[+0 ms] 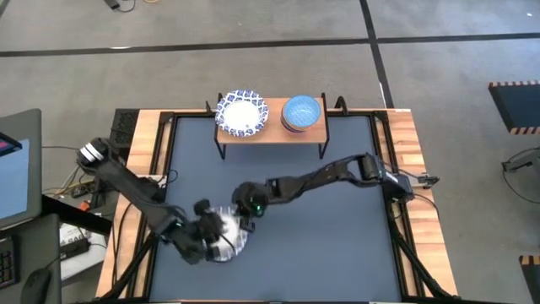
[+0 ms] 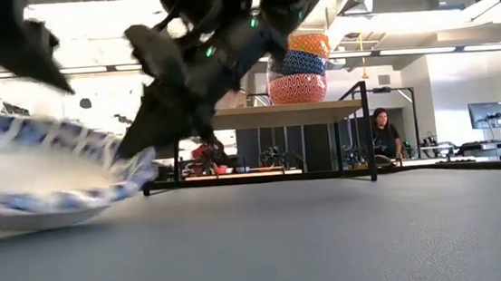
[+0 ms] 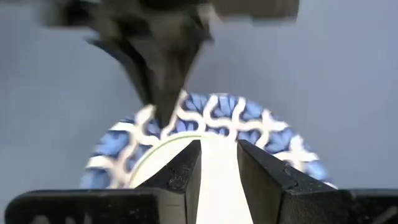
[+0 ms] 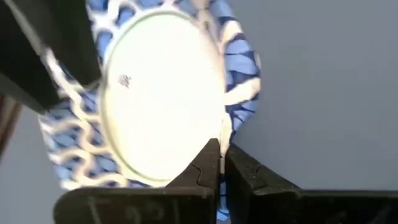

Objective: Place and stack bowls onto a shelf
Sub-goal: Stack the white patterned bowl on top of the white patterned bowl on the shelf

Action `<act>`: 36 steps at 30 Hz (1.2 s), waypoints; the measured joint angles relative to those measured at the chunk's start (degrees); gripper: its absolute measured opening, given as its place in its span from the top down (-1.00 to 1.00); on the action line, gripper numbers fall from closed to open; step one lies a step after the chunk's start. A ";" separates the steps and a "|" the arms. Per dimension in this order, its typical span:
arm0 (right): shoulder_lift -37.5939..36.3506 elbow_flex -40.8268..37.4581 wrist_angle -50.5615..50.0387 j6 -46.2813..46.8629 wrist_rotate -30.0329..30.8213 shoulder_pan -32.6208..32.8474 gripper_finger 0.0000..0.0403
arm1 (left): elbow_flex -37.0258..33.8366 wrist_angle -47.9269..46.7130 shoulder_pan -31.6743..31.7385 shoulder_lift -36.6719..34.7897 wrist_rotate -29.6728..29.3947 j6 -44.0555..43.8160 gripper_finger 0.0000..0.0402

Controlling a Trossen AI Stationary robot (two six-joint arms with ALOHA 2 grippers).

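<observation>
Bowl (image 1: pixel 226 241) tilted at worktop (image 1: pixel 337 245) front, well apart from shelf (image 1: pixel 272 133). Right end effector (image 4: pixel 221 152) clenched on its rim; left end effector (image 3: pixel 219 163) also gripping the rim. Could slip or crack if pulled opposite ways.

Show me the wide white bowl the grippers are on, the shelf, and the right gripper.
wide white bowl (image 4: pixel 161 93), right wrist view, white inner floor.
shelf (image 1: pixel 272 132), high view, bare wooden top between its bowls.
right gripper (image 4: pixel 221 158), right wrist view, where the fingertips pinch the bowl's rim.
</observation>
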 joint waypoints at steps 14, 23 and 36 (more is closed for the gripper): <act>-27.55 0.05 -7.49 -20.10 12.59 -14.99 0.85 | 0.02 -17.50 3.69 -25.83 -35.09 13.04 0.55; -32.22 0.02 -5.16 -21.62 17.82 -28.34 0.85 | 0.02 -19.47 14.60 -28.16 -36.43 12.55 0.55; -22.56 8.86 -13.75 -11.25 -6.72 -39.69 0.82 | 0.00 0.79 34.03 -28.43 -19.28 35.80 0.55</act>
